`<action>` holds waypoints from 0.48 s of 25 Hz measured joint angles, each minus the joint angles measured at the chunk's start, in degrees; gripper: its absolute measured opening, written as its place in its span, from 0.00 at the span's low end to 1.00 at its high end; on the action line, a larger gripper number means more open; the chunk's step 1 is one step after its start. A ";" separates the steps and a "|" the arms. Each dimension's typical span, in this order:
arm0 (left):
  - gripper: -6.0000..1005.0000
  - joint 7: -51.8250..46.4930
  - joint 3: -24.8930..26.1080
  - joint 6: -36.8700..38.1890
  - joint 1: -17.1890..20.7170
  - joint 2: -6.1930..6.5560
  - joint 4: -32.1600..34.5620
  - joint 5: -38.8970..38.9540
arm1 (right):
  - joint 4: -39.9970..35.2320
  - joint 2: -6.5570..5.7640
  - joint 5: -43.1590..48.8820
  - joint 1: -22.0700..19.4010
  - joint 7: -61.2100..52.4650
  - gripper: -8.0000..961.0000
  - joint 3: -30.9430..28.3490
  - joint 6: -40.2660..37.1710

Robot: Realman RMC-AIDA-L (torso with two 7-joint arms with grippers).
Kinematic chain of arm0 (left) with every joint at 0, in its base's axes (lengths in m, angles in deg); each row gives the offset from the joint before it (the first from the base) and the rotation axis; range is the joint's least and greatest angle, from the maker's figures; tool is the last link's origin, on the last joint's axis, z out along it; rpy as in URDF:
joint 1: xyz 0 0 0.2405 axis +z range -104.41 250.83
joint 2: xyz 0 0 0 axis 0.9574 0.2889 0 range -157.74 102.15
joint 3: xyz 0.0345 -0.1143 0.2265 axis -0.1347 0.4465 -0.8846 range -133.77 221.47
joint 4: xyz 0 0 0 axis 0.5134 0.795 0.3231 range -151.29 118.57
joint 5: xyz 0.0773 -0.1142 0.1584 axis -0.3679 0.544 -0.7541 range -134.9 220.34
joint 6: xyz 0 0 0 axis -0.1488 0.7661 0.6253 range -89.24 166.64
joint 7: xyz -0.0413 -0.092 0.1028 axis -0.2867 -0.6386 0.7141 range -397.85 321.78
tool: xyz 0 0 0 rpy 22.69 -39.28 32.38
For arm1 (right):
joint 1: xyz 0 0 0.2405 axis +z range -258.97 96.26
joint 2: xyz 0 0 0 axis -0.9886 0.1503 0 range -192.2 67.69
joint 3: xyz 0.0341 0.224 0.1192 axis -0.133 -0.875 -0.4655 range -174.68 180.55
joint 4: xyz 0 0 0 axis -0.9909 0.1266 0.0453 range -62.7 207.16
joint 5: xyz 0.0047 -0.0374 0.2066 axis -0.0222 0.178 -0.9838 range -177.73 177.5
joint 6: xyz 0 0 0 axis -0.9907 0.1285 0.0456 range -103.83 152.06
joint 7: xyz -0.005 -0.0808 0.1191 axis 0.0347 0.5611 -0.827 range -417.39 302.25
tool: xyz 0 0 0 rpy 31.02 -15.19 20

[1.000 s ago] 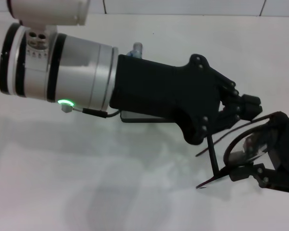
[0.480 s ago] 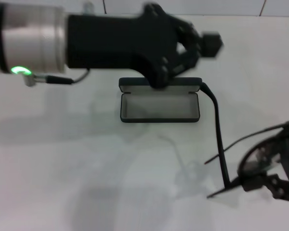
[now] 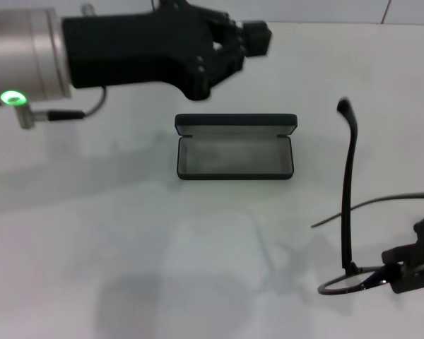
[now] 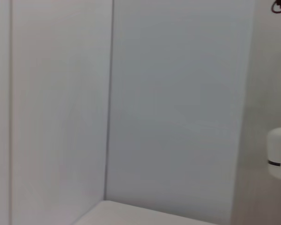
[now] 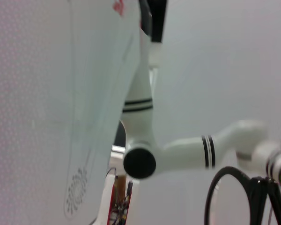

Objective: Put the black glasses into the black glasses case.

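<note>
Near right corner: right gripper (image 3: 417, 265), clamped on black glasses (image 3: 350, 212), temple pointing far.
Centre, leftward and farther: black glasses case (image 3: 234, 155), open, long axis left-right.
Far left: left gripper (image 3: 251, 39), finger state cannot tell.

Black glasses case (image 3: 235, 147) at centre, grey lining showing inside. Black glasses (image 3: 350, 205) at four o'clock, thin dark frame, clear lenses. At eleven o'clock, left gripper (image 3: 251, 39) all black, on a silver arm (image 3: 21, 53) (green light ring glowing). White table (image 3: 127, 247) throughout.
</note>
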 joint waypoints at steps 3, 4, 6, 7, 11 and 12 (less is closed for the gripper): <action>0.07 0.78 -3.32 0.10 -0.20 0.02 -2.86 1.91 | -0.83 -0.02 -1.97 0.42 0.65 0.12 0.37 -0.02; 0.07 1.19 -4.35 0.11 -0.25 0.02 -3.38 2.73 | -0.98 -0.03 -2.30 0.72 0.71 0.12 0.38 -0.01; 0.07 1.97 -6.11 0.41 -0.26 0.03 -4.27 4.53 | -1.10 -0.01 -2.51 1.46 0.80 0.12 0.40 0.03; 0.07 2.08 -6.38 0.66 -0.29 0.03 -4.41 5.06 | -1.10 0.00 -2.55 1.84 0.98 0.12 0.41 0.05; 0.07 2.41 -6.69 2.70 -0.34 0.05 -5.30 7.48 | -0.58 0.05 -2.58 3.07 1.63 0.12 0.43 0.43; 0.07 2.55 -6.66 3.10 -0.34 0.06 -5.51 8.18 | -0.31 0.06 -2.58 3.33 1.92 0.12 0.41 0.65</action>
